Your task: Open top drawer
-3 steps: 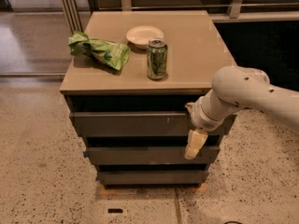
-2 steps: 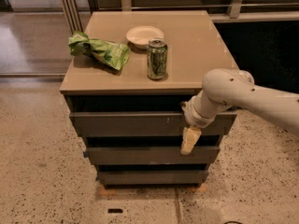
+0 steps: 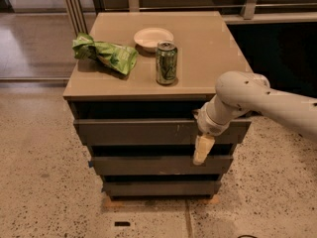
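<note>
Nearest the bottom of the frame is the speckled floor (image 3: 44,202), and rising from it the cabinet's lowest drawer front (image 3: 158,187) and the middle one (image 3: 138,165), both narrower than the one I am after. My end effector (image 3: 202,151) hangs downward right of centre, its pale tip over the dark gap between the middle front and the top drawer (image 3: 133,132). My arm (image 3: 267,100) reaches in from the right edge of the frame. The end effector stands fully open, but I cannot tell whether it touches or has hooked any edge. The top drawer is the wide grey front directly under the counter (image 3: 213,48), running across the middle of the frame. As far as I can judge, it sits about in line with the fronts below and shows no interior, so I take it as not yet pulled out. By that reading I am only at the approach, and the catch on the front and the whole outward pull are left to do. Farther back, on the counter, stand a green can (image 3: 166,63), a crumpled green bag (image 3: 106,53) to its left and a small white bowl (image 3: 153,37) behind, none of them in my way.
</note>
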### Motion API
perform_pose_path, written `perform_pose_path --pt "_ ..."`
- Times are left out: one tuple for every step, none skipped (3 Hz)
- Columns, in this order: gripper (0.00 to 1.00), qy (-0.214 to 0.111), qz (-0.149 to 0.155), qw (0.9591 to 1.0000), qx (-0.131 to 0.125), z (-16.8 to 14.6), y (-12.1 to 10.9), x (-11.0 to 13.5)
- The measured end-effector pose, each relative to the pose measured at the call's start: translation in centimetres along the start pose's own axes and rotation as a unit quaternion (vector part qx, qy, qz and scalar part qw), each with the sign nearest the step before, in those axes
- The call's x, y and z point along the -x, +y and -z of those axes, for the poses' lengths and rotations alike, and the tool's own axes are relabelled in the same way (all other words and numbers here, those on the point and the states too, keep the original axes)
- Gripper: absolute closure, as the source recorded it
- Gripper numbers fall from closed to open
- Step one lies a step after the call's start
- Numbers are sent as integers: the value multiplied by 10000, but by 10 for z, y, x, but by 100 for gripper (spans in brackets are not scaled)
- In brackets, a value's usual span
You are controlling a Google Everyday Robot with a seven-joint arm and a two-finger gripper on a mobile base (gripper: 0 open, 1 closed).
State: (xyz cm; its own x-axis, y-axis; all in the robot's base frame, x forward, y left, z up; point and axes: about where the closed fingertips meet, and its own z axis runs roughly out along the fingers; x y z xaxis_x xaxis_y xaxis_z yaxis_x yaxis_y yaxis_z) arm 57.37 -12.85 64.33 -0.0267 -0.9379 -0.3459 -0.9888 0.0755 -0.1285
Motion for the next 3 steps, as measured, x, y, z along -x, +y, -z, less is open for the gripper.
perform_pose_path --pt "0 25 -167 9990 404 -3 6 -5" --pt "0 61 -264 9965 786 0 16 -7" --pt "0 96 -265 9925 1186 19 38 -3"
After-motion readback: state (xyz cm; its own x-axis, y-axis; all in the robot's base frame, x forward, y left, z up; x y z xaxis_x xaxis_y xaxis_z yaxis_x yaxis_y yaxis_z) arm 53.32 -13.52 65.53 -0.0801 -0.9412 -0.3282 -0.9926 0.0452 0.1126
